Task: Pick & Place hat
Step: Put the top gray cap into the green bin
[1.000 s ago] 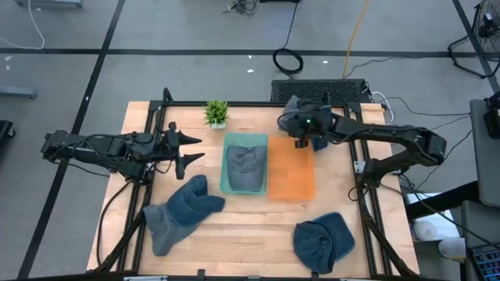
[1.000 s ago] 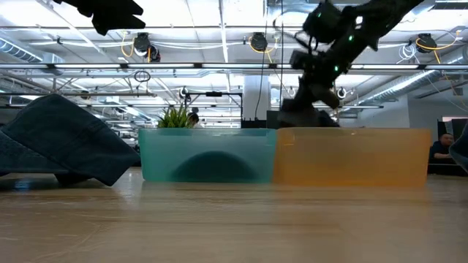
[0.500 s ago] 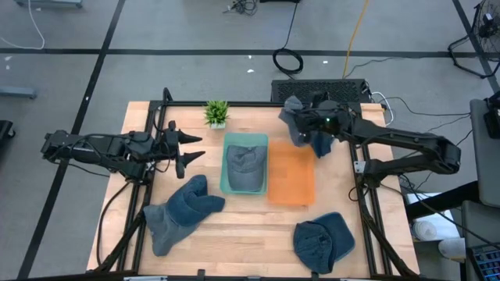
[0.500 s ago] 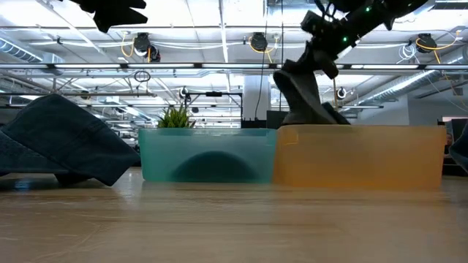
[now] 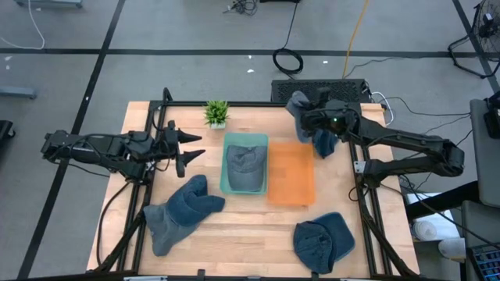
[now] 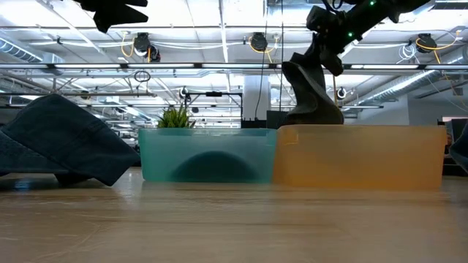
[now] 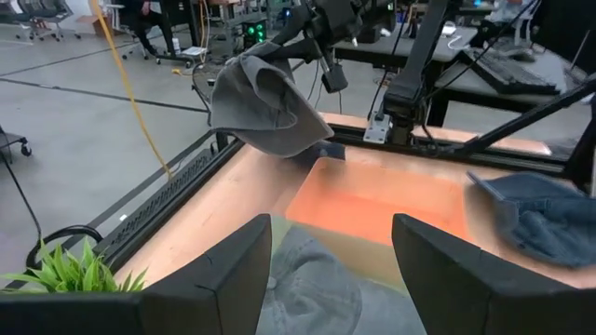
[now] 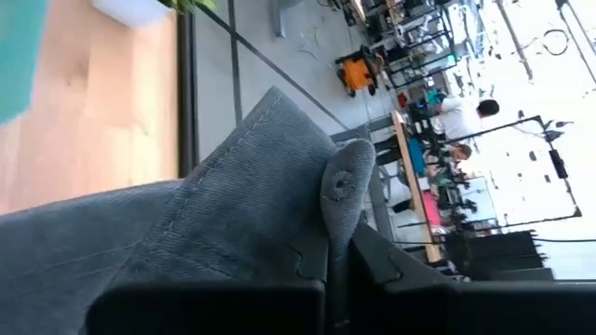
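Observation:
A grey hat hangs from my right gripper, which is shut on it above the far edge of the orange bin. In the low view the hat dangles behind the orange bin's wall. The left wrist view shows the hat in the air. My left gripper is open and waits over the table's left part, beside the teal bin. Another grey hat lies in that bin. My right gripper pinches a bunched fold of the hat's cloth between its two fingers. The hold is at the hat's upper end, and the gripper stands above it. The hat hangs slack below the fingers, and the left wrist view shows it clear of the table.
Two denim hats lie on the table, one near the left and one at the near right. A small green plant stands at the far edge. The two bins sit side by side mid-table.
My right gripper has risen and drifted a little toward the table's right edge, staying shut on the grey hat. The hat, low behind the orange bin a second ago, now hangs with its lower end about level with the bin's rim.

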